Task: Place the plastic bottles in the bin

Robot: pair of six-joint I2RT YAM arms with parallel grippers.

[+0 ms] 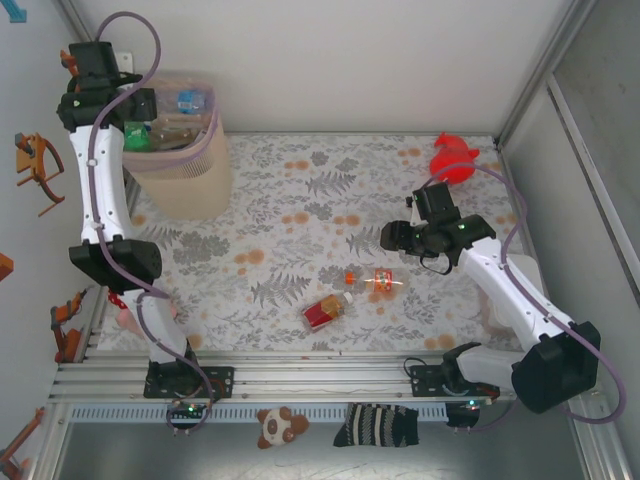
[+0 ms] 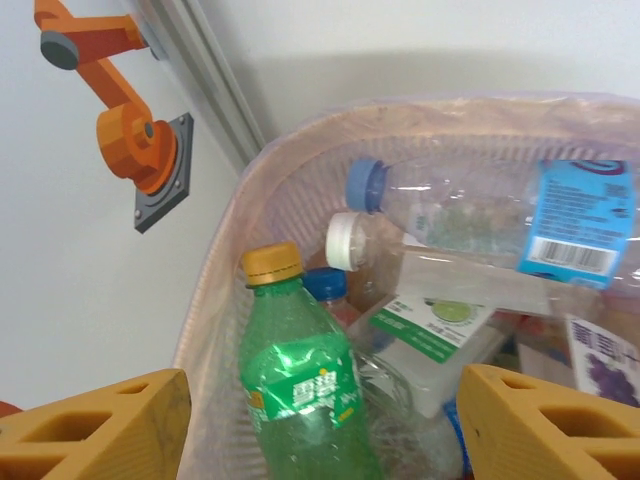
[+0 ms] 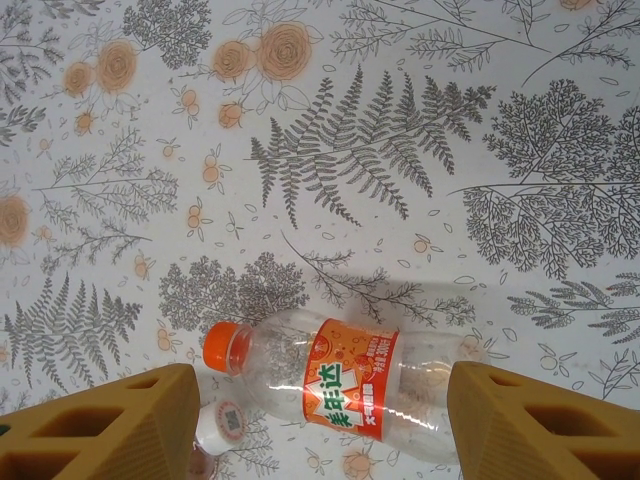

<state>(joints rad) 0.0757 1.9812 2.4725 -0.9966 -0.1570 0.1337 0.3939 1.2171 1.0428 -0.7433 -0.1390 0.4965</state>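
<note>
The beige bin [image 1: 190,170] with its pinkish bag stands at the far left and holds several bottles. My left gripper [image 1: 140,104] hovers open over it; below its fingers [image 2: 110,425] stands a green bottle [image 2: 300,385], with a clear blue-labelled bottle and a clear white-capped one beside it. On the table lie an orange-labelled clear bottle [image 1: 372,280] and a red-labelled bottle [image 1: 325,310]. My right gripper [image 1: 393,238] is open above the orange-labelled bottle [image 3: 350,385], which lies between its fingers [image 3: 545,425] in the wrist view. A white cap [image 3: 225,428] peeks in beside it.
A red plush toy [image 1: 455,160] sits at the far right of the floral tablecloth [image 1: 300,200]. A brown plush [image 1: 280,425] and a striped sock [image 1: 378,425] lie in front of the near rail. Orange robot stickers are on the left wall.
</note>
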